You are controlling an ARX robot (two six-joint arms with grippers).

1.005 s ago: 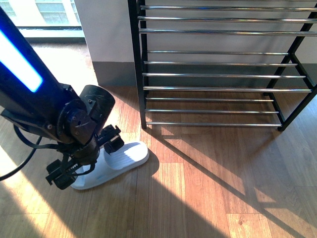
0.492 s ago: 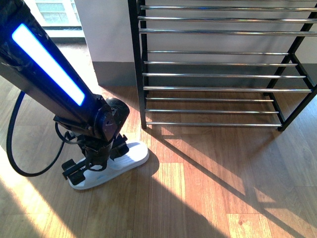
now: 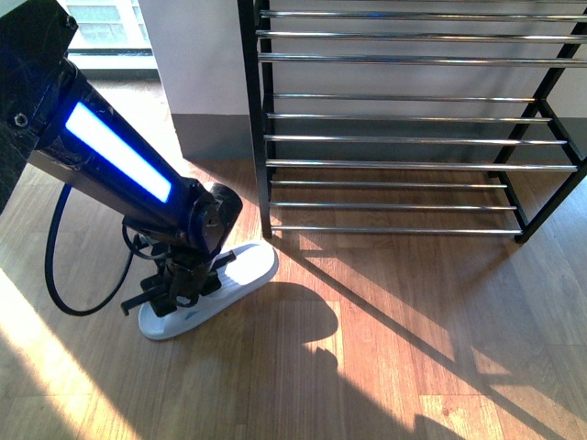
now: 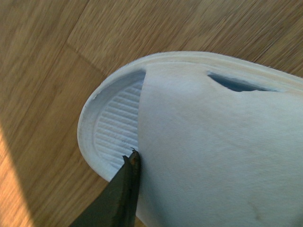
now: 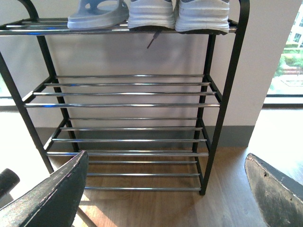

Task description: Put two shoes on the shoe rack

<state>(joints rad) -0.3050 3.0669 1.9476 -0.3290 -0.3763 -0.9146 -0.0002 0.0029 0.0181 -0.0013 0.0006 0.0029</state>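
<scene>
A pale blue slide sandal point(image 3: 240, 274) lies on the wood floor just left of the shoe rack point(image 3: 404, 139). My left gripper point(image 3: 180, 282) is shut on this sandal at its strap. In the left wrist view the strap point(image 4: 213, 151) fills the picture, one dark finger point(image 4: 120, 191) presses its edge, and the ribbed footbed point(image 4: 115, 132) shows beside it. The other finger is hidden. My right gripper point(image 5: 161, 198) is open and empty, facing the shoe rack point(image 5: 128, 105). On the rack's top tier stand another slide sandal point(image 5: 97, 14) and two white-soled sneakers point(image 5: 151, 12) point(image 5: 203, 12).
The rack's lower tiers point(image 5: 128, 140) carry nothing. A grey wall point(image 3: 197, 64) stands behind the rack, with a bright window point(image 3: 96, 23) to the left. A black cable point(image 3: 57, 275) loops from the left arm near the floor. Wood floor point(image 3: 413, 348) stretches in front of the rack.
The left arm has swung right and lowered onto the sandal. The sandal has shifted a little toward the rack's left leg.
</scene>
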